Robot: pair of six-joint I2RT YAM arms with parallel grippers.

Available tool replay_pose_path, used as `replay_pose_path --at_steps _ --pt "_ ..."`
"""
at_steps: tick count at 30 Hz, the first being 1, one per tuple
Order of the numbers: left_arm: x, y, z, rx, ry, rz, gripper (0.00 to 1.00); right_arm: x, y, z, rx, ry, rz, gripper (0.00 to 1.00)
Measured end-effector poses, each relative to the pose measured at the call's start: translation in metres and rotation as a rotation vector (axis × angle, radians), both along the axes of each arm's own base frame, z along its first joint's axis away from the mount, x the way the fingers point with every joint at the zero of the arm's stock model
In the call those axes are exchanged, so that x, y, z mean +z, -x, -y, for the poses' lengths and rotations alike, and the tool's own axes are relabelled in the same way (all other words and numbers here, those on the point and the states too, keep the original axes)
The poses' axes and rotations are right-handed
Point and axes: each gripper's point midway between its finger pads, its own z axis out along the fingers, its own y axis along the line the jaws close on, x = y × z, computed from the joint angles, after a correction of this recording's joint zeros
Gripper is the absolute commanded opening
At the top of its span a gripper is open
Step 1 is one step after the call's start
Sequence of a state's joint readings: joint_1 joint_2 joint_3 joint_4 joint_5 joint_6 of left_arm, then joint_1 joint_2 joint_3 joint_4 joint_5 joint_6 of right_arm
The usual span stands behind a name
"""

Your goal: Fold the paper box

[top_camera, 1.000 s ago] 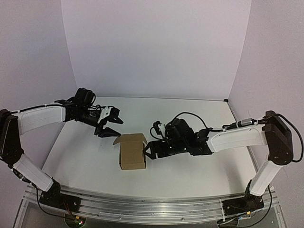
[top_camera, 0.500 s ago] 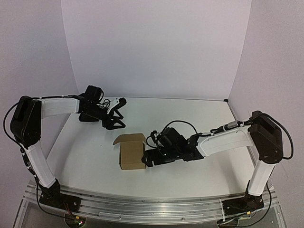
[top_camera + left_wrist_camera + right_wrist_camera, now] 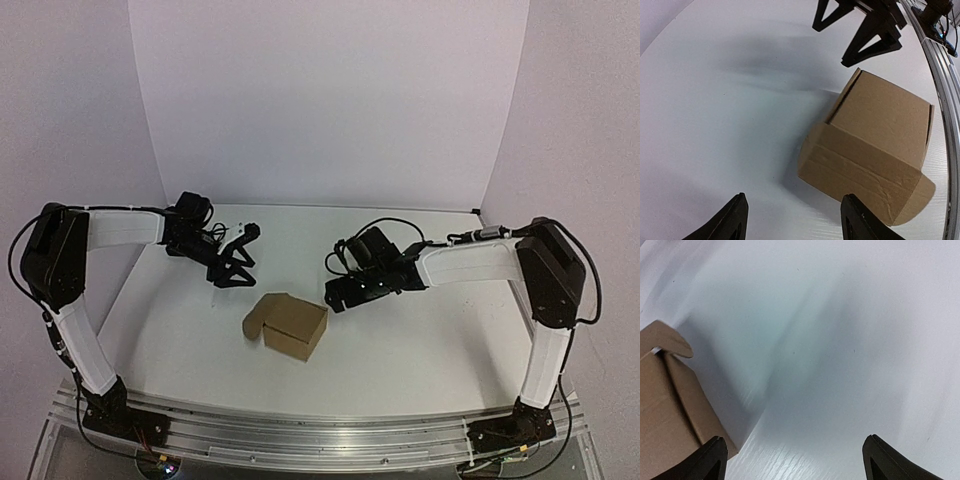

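Observation:
The paper box (image 3: 291, 327) is a small brown cardboard cuboid lying tilted on the white table, with one rounded flap loose at its left end. My left gripper (image 3: 232, 270) is open and empty, up and to the left of the box and apart from it. My right gripper (image 3: 334, 298) is open and empty, just up and to the right of the box. In the left wrist view the box (image 3: 872, 150) lies ahead of the open left gripper (image 3: 795, 217). In the right wrist view the box (image 3: 662, 410) sits at the left edge beside the open right gripper (image 3: 795, 460).
The white table (image 3: 420, 340) is walled by pale panels at the back and sides. A metal rail (image 3: 300, 435) runs along the near edge, also seen in the left wrist view (image 3: 940, 75). The right gripper's fingers (image 3: 865, 30) show beyond the box there.

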State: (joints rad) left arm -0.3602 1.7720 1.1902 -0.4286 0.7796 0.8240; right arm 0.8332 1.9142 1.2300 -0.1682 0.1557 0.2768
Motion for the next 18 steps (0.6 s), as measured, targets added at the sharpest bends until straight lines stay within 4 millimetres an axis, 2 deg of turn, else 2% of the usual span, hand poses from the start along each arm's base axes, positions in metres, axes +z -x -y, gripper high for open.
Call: replay_pose_path --at_steps 5,9,13,16,18 --pt "-0.002 0.001 -0.004 -0.036 -0.009 0.045 0.63 0.031 -0.021 -0.013 0.08 0.027 0.084 0.94" --pt "-0.013 0.012 -0.009 -0.085 -0.033 0.07 0.62 0.046 -0.016 -0.014 0.083 0.011 0.074 0.91" --pt "-0.024 0.018 -0.013 -0.125 -0.063 0.101 0.6 0.059 0.02 -0.006 0.078 -0.067 -0.013 0.89" --pt "-0.025 0.017 -0.014 -0.154 -0.076 0.146 0.58 0.062 0.063 -0.007 0.104 -0.129 -0.102 0.87" --pt "-0.027 0.015 -0.014 -0.173 -0.083 0.168 0.56 0.056 0.091 -0.008 0.114 -0.154 -0.176 0.85"
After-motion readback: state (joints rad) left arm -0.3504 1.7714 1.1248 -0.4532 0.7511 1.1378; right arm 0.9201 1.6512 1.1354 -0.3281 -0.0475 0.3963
